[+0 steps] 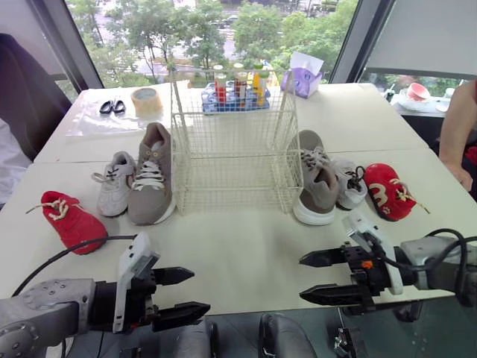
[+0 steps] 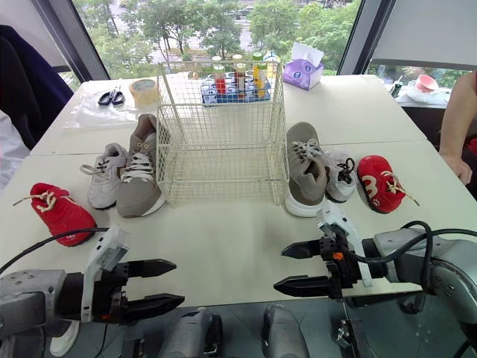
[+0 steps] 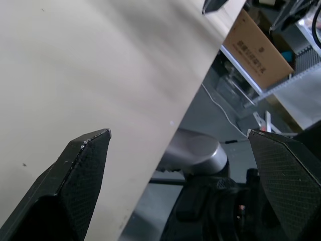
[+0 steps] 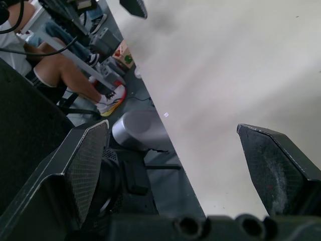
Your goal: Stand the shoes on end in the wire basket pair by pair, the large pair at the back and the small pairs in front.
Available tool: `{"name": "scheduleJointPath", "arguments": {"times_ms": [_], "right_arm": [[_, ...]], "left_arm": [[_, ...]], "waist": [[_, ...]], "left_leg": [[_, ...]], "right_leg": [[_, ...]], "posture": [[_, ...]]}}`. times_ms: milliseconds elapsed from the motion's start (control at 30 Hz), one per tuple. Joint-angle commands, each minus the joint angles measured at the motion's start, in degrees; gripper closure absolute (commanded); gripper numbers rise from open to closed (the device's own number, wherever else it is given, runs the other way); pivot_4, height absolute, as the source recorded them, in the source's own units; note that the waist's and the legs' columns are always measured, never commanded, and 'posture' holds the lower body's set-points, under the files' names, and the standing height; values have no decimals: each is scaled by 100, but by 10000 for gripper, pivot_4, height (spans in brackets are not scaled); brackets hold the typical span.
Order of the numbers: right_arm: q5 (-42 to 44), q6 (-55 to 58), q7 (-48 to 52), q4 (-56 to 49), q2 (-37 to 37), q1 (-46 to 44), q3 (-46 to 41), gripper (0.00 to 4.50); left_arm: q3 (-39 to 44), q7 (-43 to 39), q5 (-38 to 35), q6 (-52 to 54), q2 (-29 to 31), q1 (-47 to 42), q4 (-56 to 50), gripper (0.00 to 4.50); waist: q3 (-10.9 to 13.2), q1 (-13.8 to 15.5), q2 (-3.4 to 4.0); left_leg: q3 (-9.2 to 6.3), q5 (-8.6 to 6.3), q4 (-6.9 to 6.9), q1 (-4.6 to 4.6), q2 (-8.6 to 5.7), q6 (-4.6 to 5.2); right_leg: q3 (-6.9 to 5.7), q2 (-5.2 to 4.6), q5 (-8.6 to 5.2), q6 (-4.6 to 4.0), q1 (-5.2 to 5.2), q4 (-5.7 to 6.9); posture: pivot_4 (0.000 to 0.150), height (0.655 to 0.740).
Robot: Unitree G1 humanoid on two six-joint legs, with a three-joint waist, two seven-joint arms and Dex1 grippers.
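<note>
no shoe packed yet, pincers empty

on the tabletop (image 1: 246,246) the wire basket (image 1: 235,156) stands empty. a large grey shoe (image 1: 151,177) lies each side of it, due first, at the back; white shoes (image 1: 115,183) and red shoes (image 1: 72,220) lie further out. left pincer (image 1: 200,291) and right pincer (image 1: 302,277) hover wide open, holding nothing. tape (image 1: 146,99) and scissors (image 1: 112,107) behind block nothing.
</note>
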Motion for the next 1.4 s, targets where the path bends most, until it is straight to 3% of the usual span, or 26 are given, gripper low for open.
{"name": "scheduleJointPath", "arguments": {"times_ms": [33,600,867,967,1100,1233,1400], "right_arm": [[-25,-83,40,-123,-51,-59,-50,470],[-194,-242,-122,31,198,-306,-43,470],[-273,-207,50,-161,-245,-325,-179,470],[-301,-270,260,-109,-530,-752,-206,470],[-212,-223,675,194,-858,-2222,41,470],[-1431,-809,1233,918,-707,-3909,1195,470],[-2916,-1641,1892,1895,-158,-4949,2571,470]], "left_arm": [[67,41,-12,-111,-54,-62,-33,0],[-60,138,225,-162,-291,-461,171,0],[-396,-222,936,-361,-291,-378,340,0],[-459,-478,1163,-482,-232,-564,566,0],[-68,-929,1068,-439,77,-997,904,0],[630,-1208,557,-168,582,-1427,938,0],[1086,-1129,151,-18,792,-1671,756,0]], "waist": [[0,3,0],[0,-2,0],[0,2,0],[1,-3,1],[3,-21,5],[6,-30,4],[8,-32,0]], "left_leg": [[0,0,0,0,0,0],[0,0,0,0,0,0],[1,0,0,-1,-1,0],[1,0,0,-1,0,0],[3,0,0,-3,3,0],[8,1,-1,-16,7,-1],[23,0,-8,-21,2,1]], "right_leg": [[0,0,0,0,0,0],[0,1,1,-2,0,0],[0,0,3,-5,0,0],[-1,0,1,-2,-2,0],[-1,4,0,0,-11,0],[0,6,3,-6,-35,5],[5,-3,7,-7,-38,2]], "posture": [[1500,7400],[1500,7400],[1500,7400],[1500,7400],[1500,7400],[1500,7400],[1500,7400]]}}
